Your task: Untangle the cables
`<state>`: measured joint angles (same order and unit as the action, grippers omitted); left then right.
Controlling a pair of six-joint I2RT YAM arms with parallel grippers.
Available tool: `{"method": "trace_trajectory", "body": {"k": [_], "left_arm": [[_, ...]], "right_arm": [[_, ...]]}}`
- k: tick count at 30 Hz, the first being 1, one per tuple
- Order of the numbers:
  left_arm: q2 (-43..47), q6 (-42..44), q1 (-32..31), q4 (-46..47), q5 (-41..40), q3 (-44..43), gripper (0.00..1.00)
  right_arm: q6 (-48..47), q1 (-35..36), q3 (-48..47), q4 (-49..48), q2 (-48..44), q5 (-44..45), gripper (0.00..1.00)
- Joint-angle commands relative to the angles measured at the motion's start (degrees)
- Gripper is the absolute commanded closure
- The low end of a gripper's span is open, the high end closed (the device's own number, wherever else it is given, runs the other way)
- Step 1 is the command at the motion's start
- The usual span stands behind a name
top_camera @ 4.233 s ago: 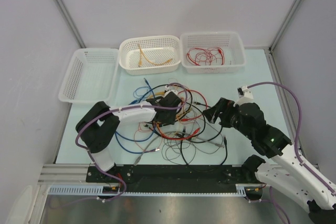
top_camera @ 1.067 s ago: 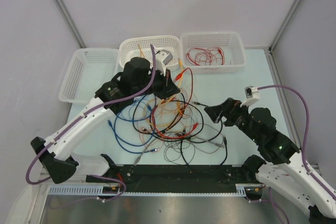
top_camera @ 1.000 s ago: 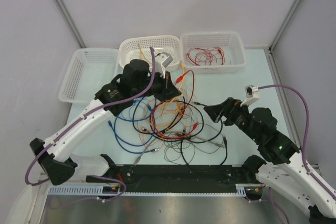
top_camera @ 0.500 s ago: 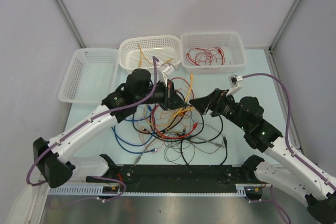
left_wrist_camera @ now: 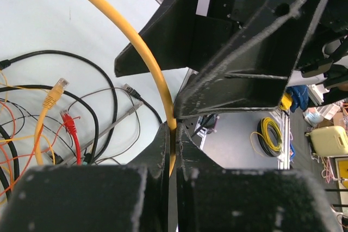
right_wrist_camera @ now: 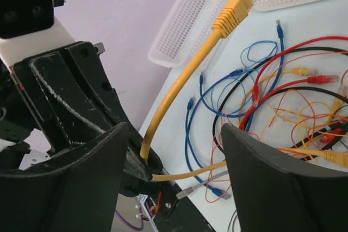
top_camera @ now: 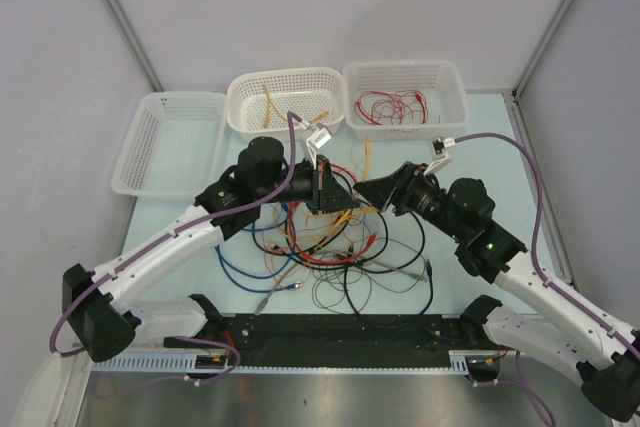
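One yellow cable (right_wrist_camera: 182,74) is clenched in the left tool (left_wrist_camera: 173,131); right tool (right_wrist_camera: 174,129) (jaws spread) straddles it.

Tangled cables (top_camera: 330,247) fill centre frame of the overhead view, with the left gripper (top_camera: 338,195) and right gripper (top_camera: 368,190) crowded nose to nose above them. Bare table (top_camera: 480,147) lies open at centre right; baskets (top_camera: 170,97) wall the top edge.

I'm working in a robotics lab cell: plain grey partition walls (top_camera: 330,7) on aluminium posts (top_camera: 120,22) box in a pale green table (top_camera: 495,117) with a black mounting rail (top_camera: 330,327). My left wrist view catches clutter beyond, a coiled yellow lead (left_wrist_camera: 268,136) and a beige case (left_wrist_camera: 328,139).
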<state>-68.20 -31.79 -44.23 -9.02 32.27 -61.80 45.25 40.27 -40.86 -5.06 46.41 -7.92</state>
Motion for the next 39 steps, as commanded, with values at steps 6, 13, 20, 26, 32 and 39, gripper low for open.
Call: {"method": "trace_trajectory", "body": {"k": [6, 13, 20, 26, 32, 39], "left_arm": [[3.16, -0.38, -0.07, 3.04, 1.83, 2.03, 0.98], [5.54, 1.82, -0.07, -2.57, -6.15, 3.18, 0.17], [11.94, 2.61, 0.02, 1.88, -15.30, 10.90, 0.00], [17.40, 3.13, -1.12, 17.80, -15.22, 21.45, 0.00], [19.34, 9.88, -5.78, 22.64, -21.27, 22.07, 0.00], [17.41, 15.62, -8.24, 25.62, -24.63, 21.81, 0.05]], "right_arm": [[0.98, 0.16, -3.43, -8.05, 4.12, -2.19, 0.81], [-2.36, -0.10, -7.47, -0.22, 0.79, 0.71, 1.00], [-0.70, -1.33, -10.38, 7.34, -1.41, 1.77, 1.00], [7.11, -4.50, -10.82, 6.39, -0.62, -3.23, 1.00], [11.08, -5.20, -10.99, 5.50, 1.48, -6.22, 1.00], [17.13, -6.34, -10.99, 5.50, 3.42, -10.62, 1.00]]}}
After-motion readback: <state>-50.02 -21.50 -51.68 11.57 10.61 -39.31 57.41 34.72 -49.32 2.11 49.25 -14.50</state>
